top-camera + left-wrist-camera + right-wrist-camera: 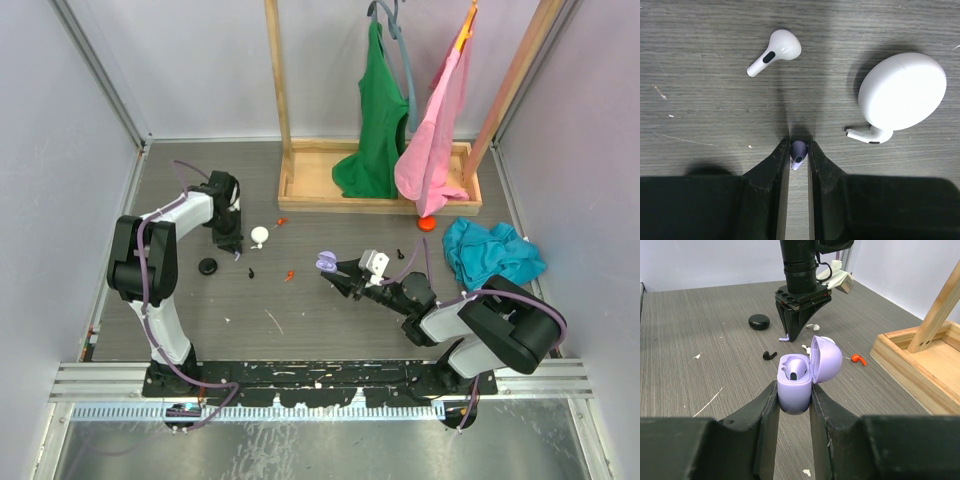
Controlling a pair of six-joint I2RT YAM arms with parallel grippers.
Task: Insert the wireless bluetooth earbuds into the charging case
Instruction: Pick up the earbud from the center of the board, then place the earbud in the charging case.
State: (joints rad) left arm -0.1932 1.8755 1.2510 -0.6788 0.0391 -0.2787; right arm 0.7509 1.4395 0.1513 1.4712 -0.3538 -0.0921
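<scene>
While right jaws clamp the lilac case [795,392] (lid up, 1 bud [796,371] inside), left jaws pinch a lilac earbud [798,151].

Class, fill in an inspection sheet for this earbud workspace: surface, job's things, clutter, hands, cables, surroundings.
Surface: grey wood-grain table, flecked with white bits.
Job's things: lilac case open, seated bud inside; white earbuds, red earbud, black earbud loose.
Clutter: white disc, black disc, teal cloth.
Hands: left hand shut on lilac earbud; right hand shut on lilac case.
Cables: purple cables along both arms.
Surroundings: wooden rack, green garment, pink garment.
</scene>
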